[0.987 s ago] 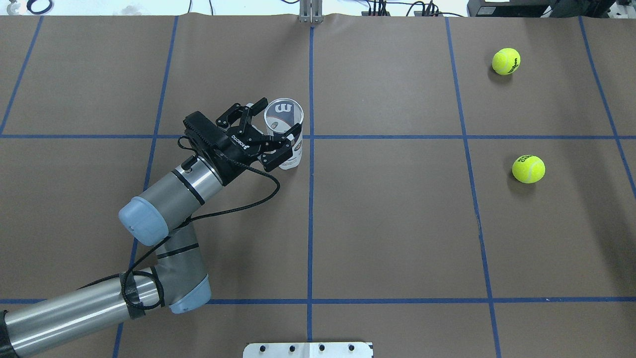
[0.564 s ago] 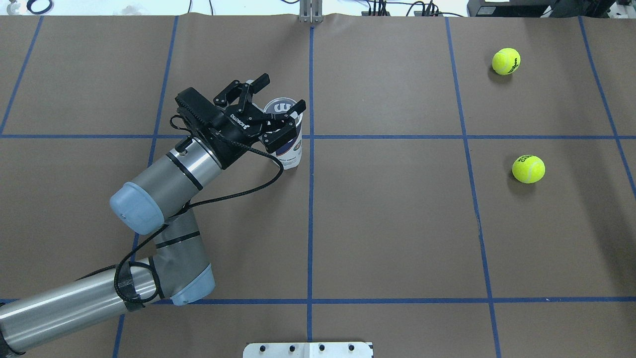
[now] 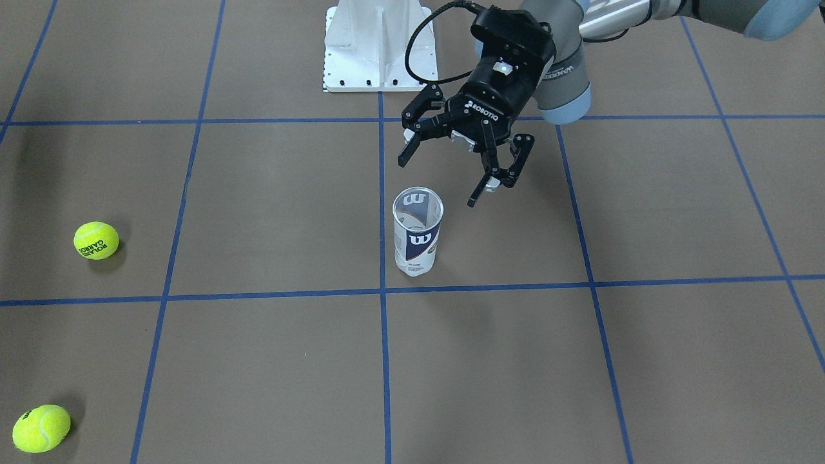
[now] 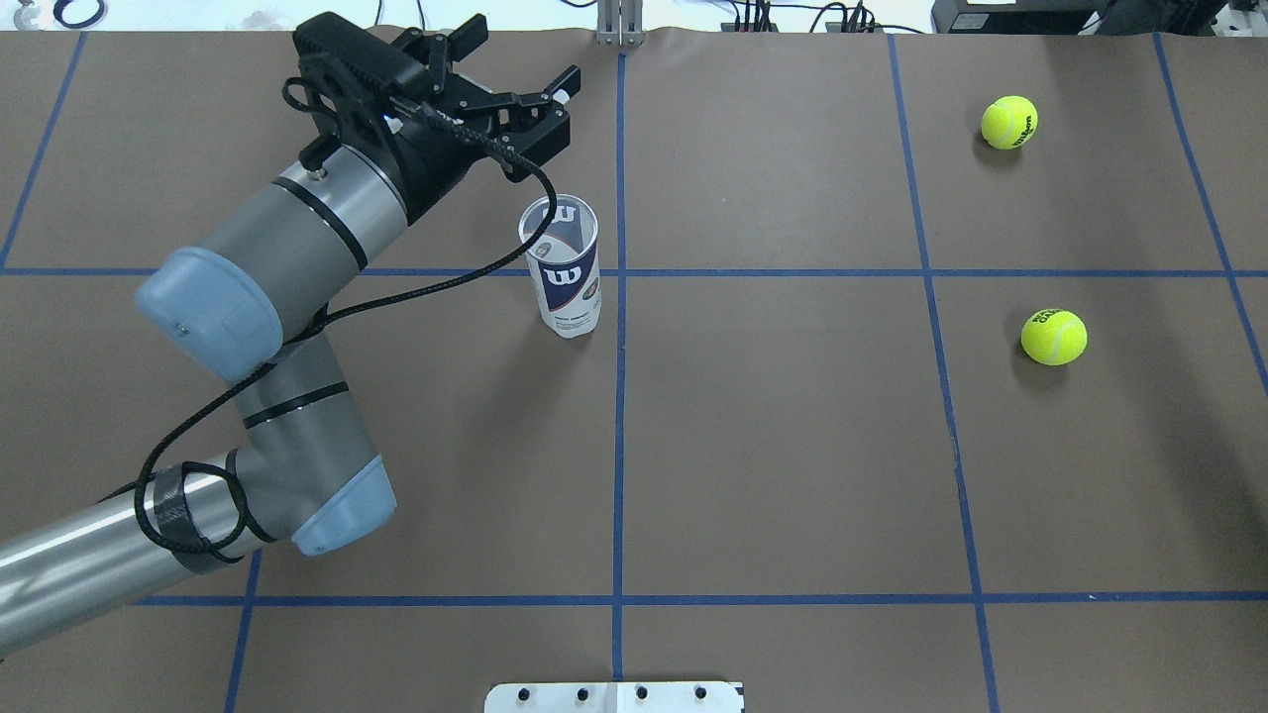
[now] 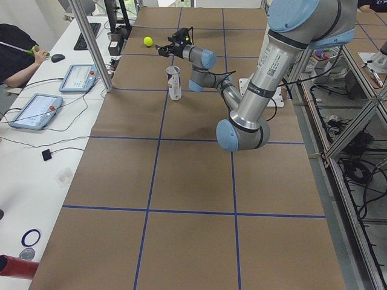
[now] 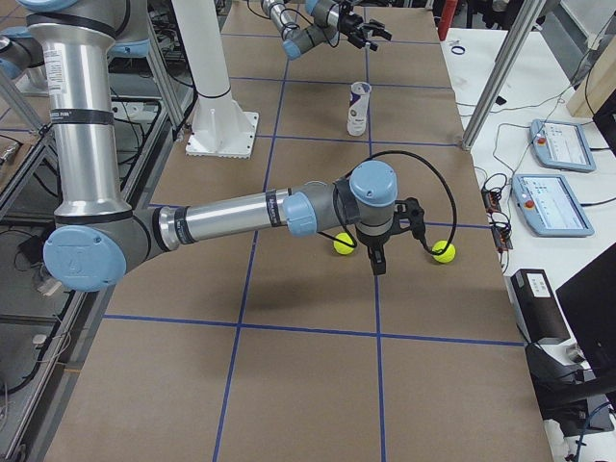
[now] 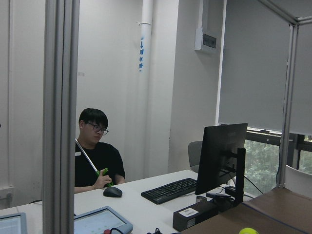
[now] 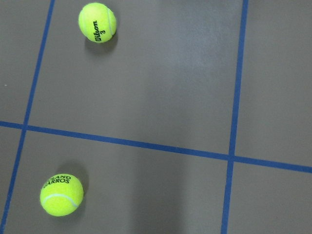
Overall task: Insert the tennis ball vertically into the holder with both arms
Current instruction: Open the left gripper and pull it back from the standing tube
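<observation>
Plastic can, clear, white-and-navy label: one, upright, mouth open, nothing inside, about mid-desk, just left of the middle tape line. Not held. (clerk)

Left tool? (checker)

Left tool: one, fingers spread wide, nothing in them, raised clear of the can toward the far edge. Its black cable droops near the can's rim in the overhead view; touching or not, I cannot tell. (clerk)

Right tool? (checker)

Right tool: one, pointing down over the right end of the desk, to the right of two yellow balls. It shows only from the side; its fingers are spread wide. Near ball right of the middle, far ball toward the far right corner, both loose on brown paper. (clerk)

Hazards to log? (checker)

Three, by my reckoning. A ball is round and free, so a finger landing off-centre would probably send it rolling toward the edge. The can looks light and tall with nothing steadying it; a ball pressed against the rim instead of down the mouth could tip it over. And the cable, should the left arm come in to brace the can, might catch the rim and drag it. (clerk)
</observation>
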Tool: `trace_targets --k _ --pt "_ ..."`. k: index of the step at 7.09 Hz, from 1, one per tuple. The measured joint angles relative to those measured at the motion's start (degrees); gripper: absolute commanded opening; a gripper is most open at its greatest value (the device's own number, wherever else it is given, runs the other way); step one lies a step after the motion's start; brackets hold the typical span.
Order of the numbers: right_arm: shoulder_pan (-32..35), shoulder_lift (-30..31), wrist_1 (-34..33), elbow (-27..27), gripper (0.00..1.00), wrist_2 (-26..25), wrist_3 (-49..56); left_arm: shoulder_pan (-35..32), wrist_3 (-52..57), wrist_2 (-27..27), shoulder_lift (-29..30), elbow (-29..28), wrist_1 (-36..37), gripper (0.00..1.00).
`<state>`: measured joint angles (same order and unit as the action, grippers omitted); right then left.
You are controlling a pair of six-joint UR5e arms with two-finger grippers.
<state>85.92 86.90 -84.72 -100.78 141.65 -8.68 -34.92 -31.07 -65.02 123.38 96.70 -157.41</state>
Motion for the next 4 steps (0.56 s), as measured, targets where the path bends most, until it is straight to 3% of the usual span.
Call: trace_targets --k 1,2,4 --pt "-2.0 -0.1 1.1 -0.5 1.0 0.1 -5.1 -2.8 -4.2 -2.6 -0.4 1.3 7.5 1.0" --pt "-3.3 -0.1 2.4 -0.7 1.0 0.2 -10.3 -6.3 -8.1 -9.9 -1.2 2.5 15.3 1.0" --pt "-5.2 0.2 6.0 -0.6 0.99 0.1 -17.5 -15.2 -13.0 -30.7 -2.9 5.2 31.8 0.99"
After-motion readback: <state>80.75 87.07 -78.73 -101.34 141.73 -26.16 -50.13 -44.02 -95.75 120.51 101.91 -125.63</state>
